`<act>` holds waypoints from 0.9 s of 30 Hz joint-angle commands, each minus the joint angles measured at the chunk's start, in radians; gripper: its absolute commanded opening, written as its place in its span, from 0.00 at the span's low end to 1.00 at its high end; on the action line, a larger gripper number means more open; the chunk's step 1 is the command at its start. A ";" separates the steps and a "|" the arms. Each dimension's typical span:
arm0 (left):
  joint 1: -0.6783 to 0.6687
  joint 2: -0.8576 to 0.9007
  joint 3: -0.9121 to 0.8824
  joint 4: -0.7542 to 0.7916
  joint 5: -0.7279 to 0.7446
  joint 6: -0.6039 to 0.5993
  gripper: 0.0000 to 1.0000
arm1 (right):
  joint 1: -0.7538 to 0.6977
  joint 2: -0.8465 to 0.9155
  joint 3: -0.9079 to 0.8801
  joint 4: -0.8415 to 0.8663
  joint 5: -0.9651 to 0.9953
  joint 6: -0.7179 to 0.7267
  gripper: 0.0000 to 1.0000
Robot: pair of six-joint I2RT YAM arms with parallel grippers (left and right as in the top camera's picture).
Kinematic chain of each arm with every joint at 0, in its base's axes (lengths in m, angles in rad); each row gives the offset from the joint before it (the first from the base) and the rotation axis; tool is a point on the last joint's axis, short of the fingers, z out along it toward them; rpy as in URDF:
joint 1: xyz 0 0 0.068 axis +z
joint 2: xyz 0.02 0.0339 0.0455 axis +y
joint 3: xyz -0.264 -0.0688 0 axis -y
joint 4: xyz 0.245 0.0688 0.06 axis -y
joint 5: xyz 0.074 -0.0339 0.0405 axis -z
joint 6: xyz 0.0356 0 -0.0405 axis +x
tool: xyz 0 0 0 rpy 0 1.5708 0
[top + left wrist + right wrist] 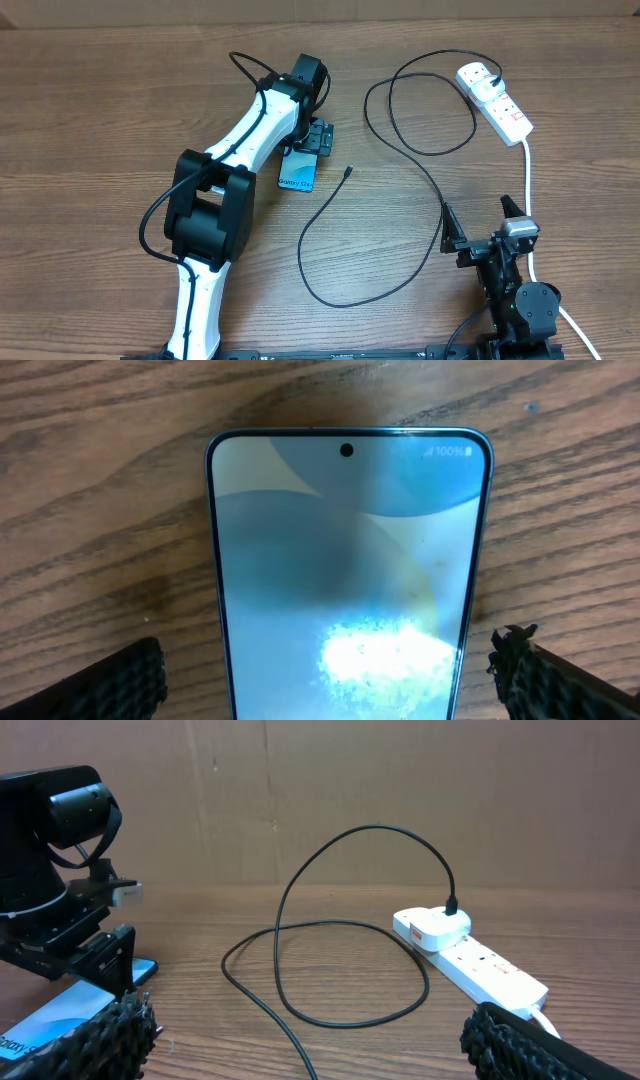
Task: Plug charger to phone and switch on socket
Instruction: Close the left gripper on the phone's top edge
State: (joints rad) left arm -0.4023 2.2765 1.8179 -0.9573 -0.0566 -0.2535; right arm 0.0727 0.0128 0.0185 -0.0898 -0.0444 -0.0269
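The left gripper (330, 665) hangs over the phone (297, 174), left of centre. Its jaws stand wide on either side of the lit screen and grip nothing. The charger (375, 828) lies loose on the table (100, 90). Its connector tip (347, 172) is just right of the phone, not touching it, and its white plug (478, 76) sits in the socket (505, 112) at far right. The right gripper (477, 212), near right, is open and empty.

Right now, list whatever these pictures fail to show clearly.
- Overhead: left gripper covers one end of the phone.
- Left wrist: the picture's bottom edge cuts off the phone's lower part.
- Overhead: tip of the charger too small to identify.
- Overhead, right wrist: switches on the socket too small to read.
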 commanded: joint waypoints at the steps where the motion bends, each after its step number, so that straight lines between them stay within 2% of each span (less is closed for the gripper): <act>1: -0.002 0.028 -0.005 -0.007 0.010 0.022 1.00 | 0.006 -0.010 -0.010 0.006 0.010 -0.007 1.00; 6: -0.003 0.045 -0.005 -0.010 0.051 0.022 1.00 | 0.006 -0.010 -0.010 0.006 0.010 -0.007 1.00; 19: -0.004 0.045 -0.005 -0.020 0.022 0.024 1.00 | 0.006 -0.010 -0.010 0.006 0.010 -0.007 1.00; 27: -0.003 0.047 -0.005 -0.039 0.024 0.068 1.00 | 0.006 -0.010 -0.010 0.006 0.010 -0.007 1.00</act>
State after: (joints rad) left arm -0.4023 2.3047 1.8179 -0.9844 -0.0265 -0.2264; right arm 0.0727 0.0128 0.0185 -0.0898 -0.0441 -0.0269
